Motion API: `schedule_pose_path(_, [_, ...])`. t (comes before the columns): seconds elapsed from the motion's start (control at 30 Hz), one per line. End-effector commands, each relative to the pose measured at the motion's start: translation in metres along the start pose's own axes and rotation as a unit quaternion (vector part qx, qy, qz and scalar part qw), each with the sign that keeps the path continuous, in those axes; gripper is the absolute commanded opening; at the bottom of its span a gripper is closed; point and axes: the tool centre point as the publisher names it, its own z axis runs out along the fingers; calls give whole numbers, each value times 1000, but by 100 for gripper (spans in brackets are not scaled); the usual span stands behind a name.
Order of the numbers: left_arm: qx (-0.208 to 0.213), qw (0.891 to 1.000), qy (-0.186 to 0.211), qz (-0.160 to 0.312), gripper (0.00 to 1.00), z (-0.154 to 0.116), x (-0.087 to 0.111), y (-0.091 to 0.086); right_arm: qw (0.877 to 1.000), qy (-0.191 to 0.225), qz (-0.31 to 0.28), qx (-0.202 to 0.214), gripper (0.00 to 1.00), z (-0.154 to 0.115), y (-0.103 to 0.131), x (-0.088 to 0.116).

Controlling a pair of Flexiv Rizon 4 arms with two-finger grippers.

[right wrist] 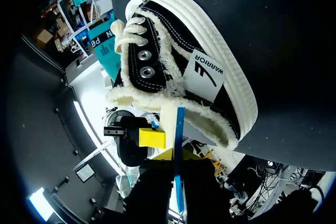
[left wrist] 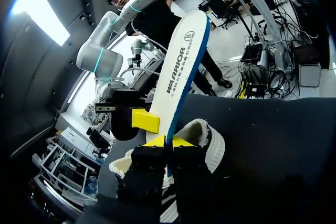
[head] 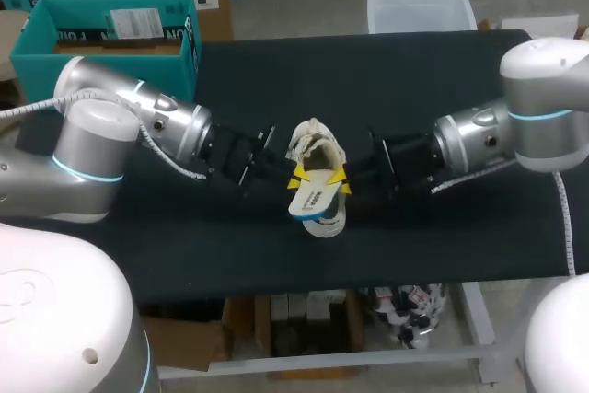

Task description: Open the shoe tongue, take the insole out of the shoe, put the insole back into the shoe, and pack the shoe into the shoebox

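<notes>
1. Your left gripper [head: 296, 178] is clamped on the insole [head: 313, 198], pinching one long edge.
2. Your right gripper [head: 338, 175] is clenched on the opposite edge, its tips facing the left one's across the insole.
3. The insole hangs printed face up, just above the fleece-lined shoe [head: 315, 143].
4. The shoe sits mid-table on the black table [head: 442, 236].
5. The teal shoebox [head: 179, 52] stands open at the far left corner, well apart from the shoe.

Black shoe [right wrist: 173, 51] with cream fleece lining; white insole [left wrist: 178, 72] edged blue.

Silver-white arms [head: 110, 126], cyan-ringed joints [head: 538, 117], black wrists [head: 241, 156], white cables [head: 563, 227], yellow-tipped fingers [left wrist: 145, 120].
</notes>
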Motion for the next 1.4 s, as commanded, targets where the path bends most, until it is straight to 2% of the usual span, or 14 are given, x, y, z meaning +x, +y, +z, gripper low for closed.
schedule_pose_path(0.03, [-1,1000,2,2,0,4,-2,6,1000,2,-2,10,0,5,12,1])
schedule_pose_path(0.47, [-8,1000,11,-17,0,6,-7,32,999,13,5,31,0,10,45,-6])
schedule_pose_path(0.7, [-6,1000,13,-20,0,6,-7,34,1000,13,8,25,2,6,40,-4])
schedule_pose_path(0.73, [-6,1000,13,-20,0,6,-7,33,1000,12,7,21,33,5,37,-3])
schedule_pose_path(0.8, [-5,1000,12,-20,0,6,-7,33,1000,11,4,15,65,2,30,-1])
schedule_pose_path(0.87, [-5,1000,11,-20,0,6,-6,33,1000,8,0,8,83,0,23,1])
schedule_pose_path(0.9, [-4,1000,11,-20,0,6,-6,33,1000,6,-1,5,85,-1,20,1])
schedule_pose_path(1.0, [-4,1000,10,-21,0,5,-5,32,1000,5,-5,-2,74,-4,10,0])
schedule_pose_path(1.03, [-5,1000,10,-21,0,5,-5,32,1000,4,-5,-5,56,-4,8,-1])
schedule_pose_path(1.07, [-5,1000,9,-21,0,5,-5,32,1000,5,-6,-6,47,-5,6,-2])
schedule_pose_path(1.27, [-6,1000,8,-22,0,5,-4,30,1000,9,-8,-10,30,-6,3,-5])
schedule_pose_path(1.33, [-6,1000,8,-22,0,5,-4,30,1000,9,-8,-10,19,-4,4,-5])
schedule_pose_path(1.37, [-7,1000,8,-22,0,6,-4,30,1000,9,-8,-9,4,-3,4,-5])
schedule_pose_path(1.4, [-8,1000,8,-22,0,6,-4,29,1000,9,-8,-8,0,-2,5,-5])
